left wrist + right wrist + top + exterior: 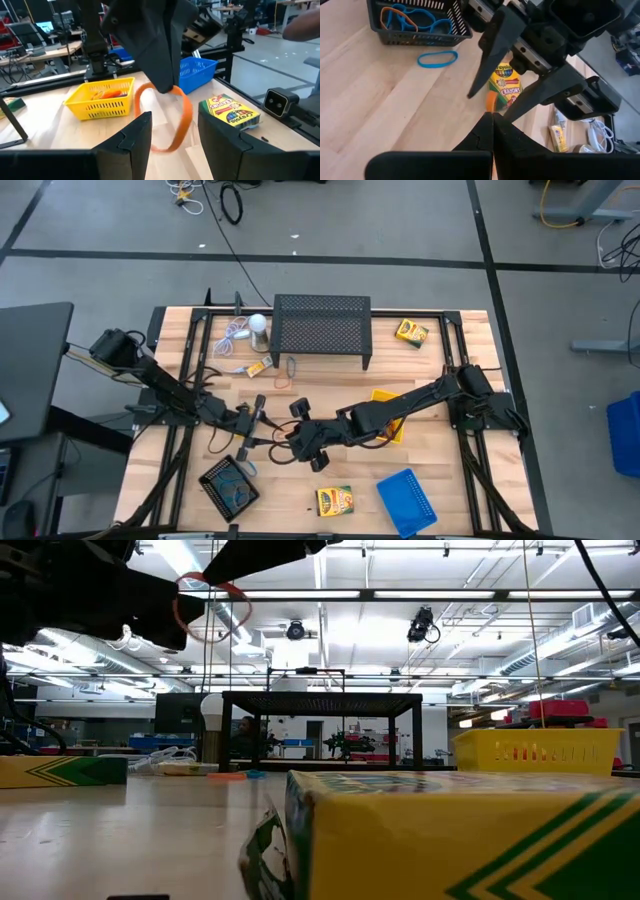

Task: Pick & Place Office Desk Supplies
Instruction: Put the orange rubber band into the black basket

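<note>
The right gripper (300, 438), fingers pinched together, holds a thin orange rubber-band loop (172, 120) above the middle of the wooden table (450, 480), and the band hangs down between the parted fingers of the left gripper (262, 423), which grip nothing. This looks like a handover in mid-air. To do it well, the left fingers (130, 140) should close on the lower part of the loop before the right lets go. The likely goal is the small black mesh tray (229, 485) at the near left, already holding blue and orange bands; a blue rubber-band loop (437, 59) lies loose beside it. The yellow mesh tray (102, 99) and blue mesh tray (407, 500) stand to the right, with a yellow-green crayon box (334, 500) near the front edge
</note>
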